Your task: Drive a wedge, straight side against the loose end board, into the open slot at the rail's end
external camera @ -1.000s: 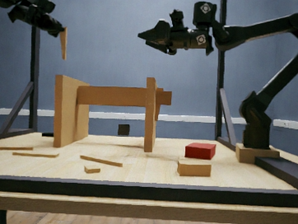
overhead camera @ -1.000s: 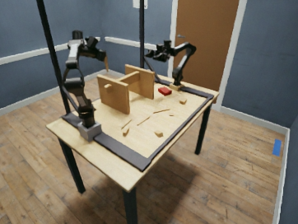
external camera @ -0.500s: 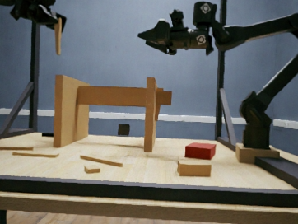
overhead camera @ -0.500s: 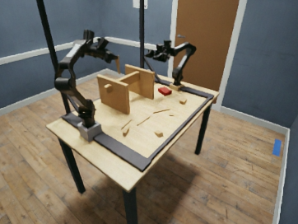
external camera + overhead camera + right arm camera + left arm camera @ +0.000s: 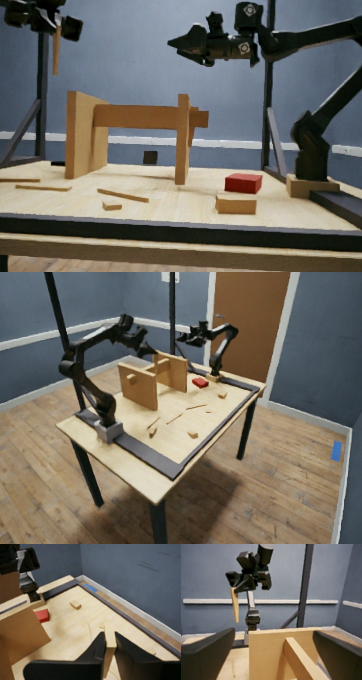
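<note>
The right gripper [image 5: 155,354] [image 5: 57,21] [image 5: 232,592] [image 5: 108,635] is up high, its fingers pinching the wedge [image 5: 156,364] [image 5: 56,52] [image 5: 235,606] [image 5: 109,645]. The wedge hangs down. It is up in the air, not in the slot. In the top picture it shows near the two boards, but I cannot tell just how near.

The near board [image 5: 139,386] [image 5: 72,135] [image 5: 264,654] is on the right arm's side. It stands up on the table [image 5: 172,442] [image 5: 165,212] [image 5: 239,665] [image 5: 65,635]. The rail [image 5: 162,367] [image 5: 140,116] [image 5: 299,656] goes from it to the far board [image 5: 176,374] [image 5: 181,145] [image 5: 22,635], which stands up too. On the far board's outer side, a second wedge [image 5: 192,134] sits by the rail's end. I cannot see whether the near board is tight.

The left gripper [image 5: 181,338] [image 5: 175,46] [image 5: 274,632] is up high past the far board. Its fingers are spread wide, with nothing in them.

A red block [image 5: 200,382] [image 5: 243,183] [image 5: 43,615] lies near the far board, and a wood block [image 5: 222,395] [image 5: 236,204] [image 5: 75,605] lies near the red one. Thin sticks [image 5: 196,407] [image 5: 122,195] lie on the table.

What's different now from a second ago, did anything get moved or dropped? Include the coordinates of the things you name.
The right gripper [image 5: 153,353] [image 5: 57,22] [image 5: 232,592] [image 5: 108,635] carried its wedge [image 5: 156,367] [image 5: 56,52] [image 5: 235,606] [image 5: 110,642] along: rightward and lower in the top view, leftward in the exterior view. It's holding on, so nothing got dropped or newly picked up. The left gripper [image 5: 181,338] [image 5: 175,47] [image 5: 274,632], the boards [image 5: 137,389] [image 5: 87,135] [image 5: 266,656] [image 5: 24,638], the rail [image 5: 131,378] [image 5: 140,116] [image 5: 302,657] and the red block [image 5: 200,382] [image 5: 243,183] [image 5: 43,615] stayed put.
</note>
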